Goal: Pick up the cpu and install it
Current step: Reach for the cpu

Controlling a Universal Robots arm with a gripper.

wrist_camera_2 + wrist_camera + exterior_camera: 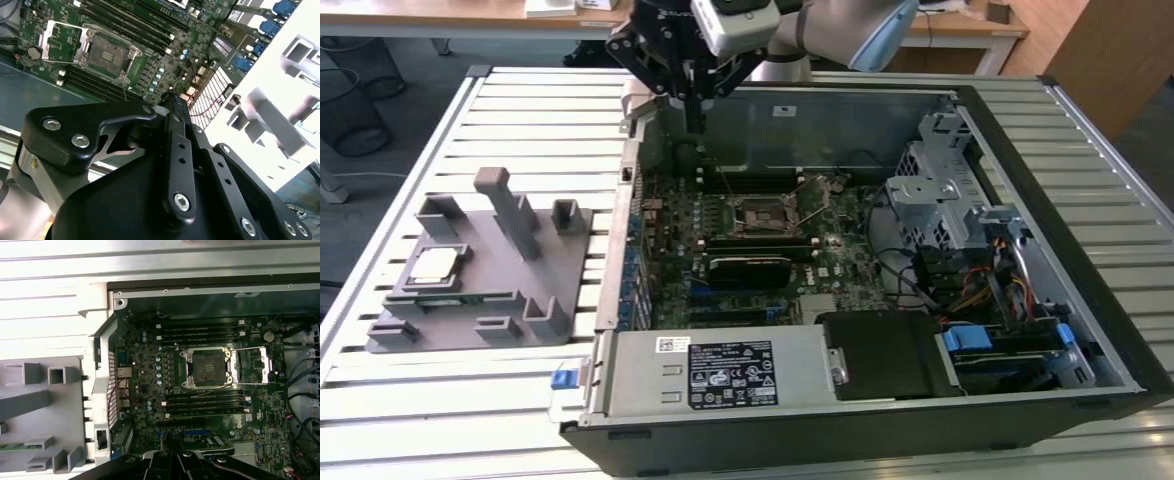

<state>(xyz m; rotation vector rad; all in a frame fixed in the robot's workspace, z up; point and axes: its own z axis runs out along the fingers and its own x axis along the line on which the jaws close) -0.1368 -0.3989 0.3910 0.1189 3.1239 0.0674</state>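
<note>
We are finding the gripper [699,122] hanging above the far wall of the open computer case [854,425], at the corner toward the exterior view's left. Its jaws are drawn together and carrying nothing; in the second wrist view the fingers [174,107] are pressing into one narrow tip.

The cpu [432,266] is lying flat in a recess of the grey holder [520,290] on the slatted table [480,410], outside the case and well apart from the gripper. We are judging that the recess is keeping the chip square and level for a clean pick.

The socket [207,367] on the motherboard [145,385] is lying bare, with its load plate [254,362] swung aside, evidently so the chip can drop straight in. We are rating the pick as not yet begun.
</note>
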